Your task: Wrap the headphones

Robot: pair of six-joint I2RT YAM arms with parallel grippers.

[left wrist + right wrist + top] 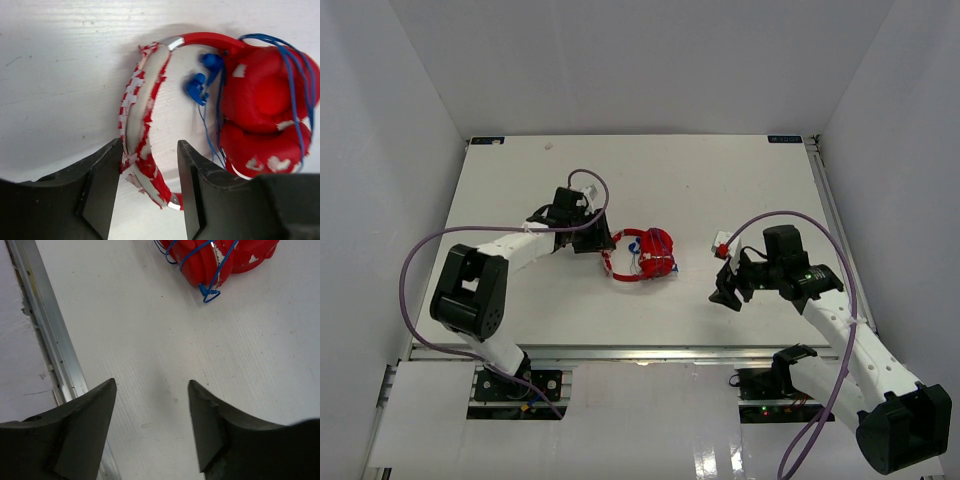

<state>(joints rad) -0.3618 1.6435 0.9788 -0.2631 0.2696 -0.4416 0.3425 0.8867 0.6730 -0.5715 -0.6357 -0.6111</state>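
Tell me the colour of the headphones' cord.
Blue, a thin cord wound over the red earcups; clearest in the left wrist view.

arms (525, 245): white shells, black joints | cables (406, 275): purple | left hand (150, 147) fingers (97, 195): matte black wedges

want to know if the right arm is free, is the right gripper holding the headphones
No, the right gripper stands open over bare table, and the headphones lie apart beyond its fingertips.

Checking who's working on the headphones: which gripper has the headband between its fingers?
The left gripper: its open fingers straddle the red headband. The right gripper hangs open over the table, apart from the headphones.
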